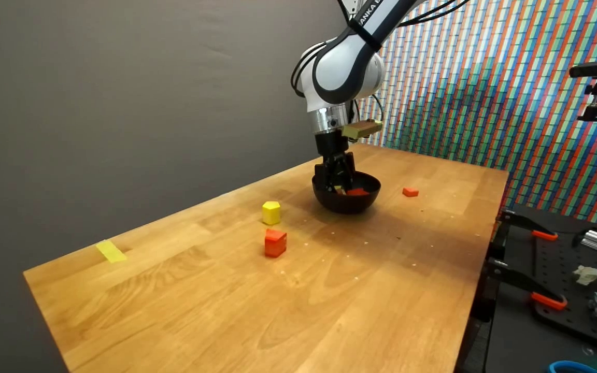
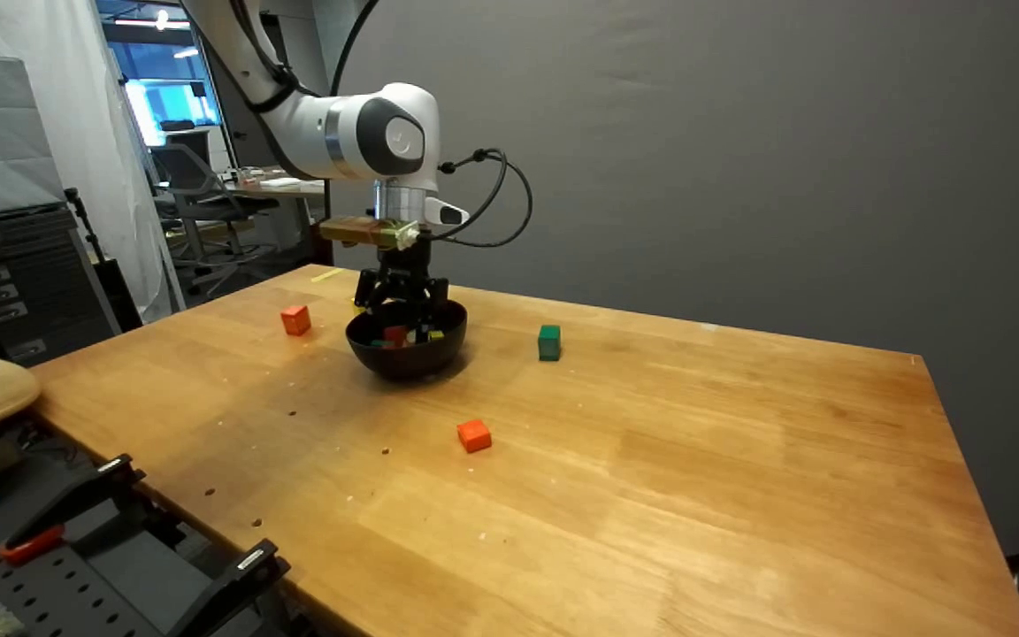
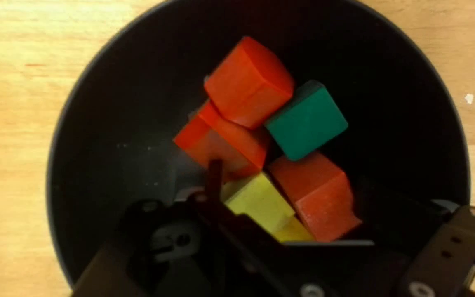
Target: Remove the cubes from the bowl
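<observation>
The black bowl (image 1: 347, 204) stands on the wooden table in both exterior views. In the wrist view it holds several cubes: two red-orange ones (image 3: 248, 84), a green one (image 3: 307, 123), a red one (image 3: 324, 198), and a yellow-green one (image 3: 258, 200) with a yellow one (image 3: 293, 232) partly under it. My gripper (image 3: 318, 200) points down inside the bowl, open, with the yellow-green and red cubes between its fingers. Its fingertips are dark and partly hidden. On the table lie a yellow cube (image 1: 271, 213), red cubes (image 1: 275, 243) (image 2: 474, 435) and a green cube (image 2: 549, 342).
A flat yellow strip (image 1: 111, 250) lies near the table's end. A grey wall (image 2: 739, 177) runs along one long side of the table. Black clamps (image 2: 235, 579) and a black perforated plate (image 1: 563, 274) are beside the opposite edge.
</observation>
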Robot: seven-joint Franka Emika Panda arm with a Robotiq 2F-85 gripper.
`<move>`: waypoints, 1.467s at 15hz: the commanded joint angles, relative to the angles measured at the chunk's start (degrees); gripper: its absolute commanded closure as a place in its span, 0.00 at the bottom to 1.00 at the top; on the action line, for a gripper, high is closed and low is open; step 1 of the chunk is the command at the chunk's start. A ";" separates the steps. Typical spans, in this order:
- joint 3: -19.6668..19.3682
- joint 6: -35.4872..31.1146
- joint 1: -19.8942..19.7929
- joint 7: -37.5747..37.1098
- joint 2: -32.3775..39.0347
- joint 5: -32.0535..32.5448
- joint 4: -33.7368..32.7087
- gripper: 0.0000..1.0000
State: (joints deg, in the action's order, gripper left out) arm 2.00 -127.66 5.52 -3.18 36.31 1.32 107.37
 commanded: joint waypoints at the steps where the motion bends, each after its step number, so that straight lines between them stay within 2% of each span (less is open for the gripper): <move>1: -0.58 -1.12 2.01 -0.92 2.40 2.96 -3.03 0.51; 2: -0.62 -1.21 2.28 -1.01 2.55 3.36 -3.38 0.58; 4: -0.75 -1.19 2.74 -1.18 2.87 4.11 -4.06 0.60; 5: -0.90 -1.22 2.96 -1.40 3.02 4.45 -4.36 0.74; 7: -0.79 -1.17 2.85 -1.34 3.08 4.37 -4.56 0.72; 8: -0.68 -1.21 2.66 -1.21 2.66 4.07 -4.43 0.78; 9: -0.31 -1.28 1.98 -0.67 1.64 3.16 -3.95 0.79; 10: 0.03 -0.85 1.42 -0.02 0.75 2.53 -3.72 0.89; 12: -0.70 -1.47 1.61 -0.99 -2.61 3.33 -2.19 0.99; 14: -1.19 -2.34 1.64 -1.66 -6.09 3.57 -0.60 0.93; 16: -1.67 -2.31 1.82 -2.52 -7.51 3.90 -0.85 0.92; 17: -1.71 -1.82 1.83 -2.73 -7.81 3.87 -1.21 0.76; 18: -1.27 -1.40 1.50 -2.39 -7.45 3.06 -1.87 0.68; 19: -0.92 -1.18 1.25 -2.14 -6.99 2.43 -2.35 0.67; 22: 0.49 -0.99 0.03 -0.68 -5.48 -0.95 -2.23 0.45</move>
State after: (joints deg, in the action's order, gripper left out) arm 0.83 -128.59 7.09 -4.66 30.29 3.21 104.44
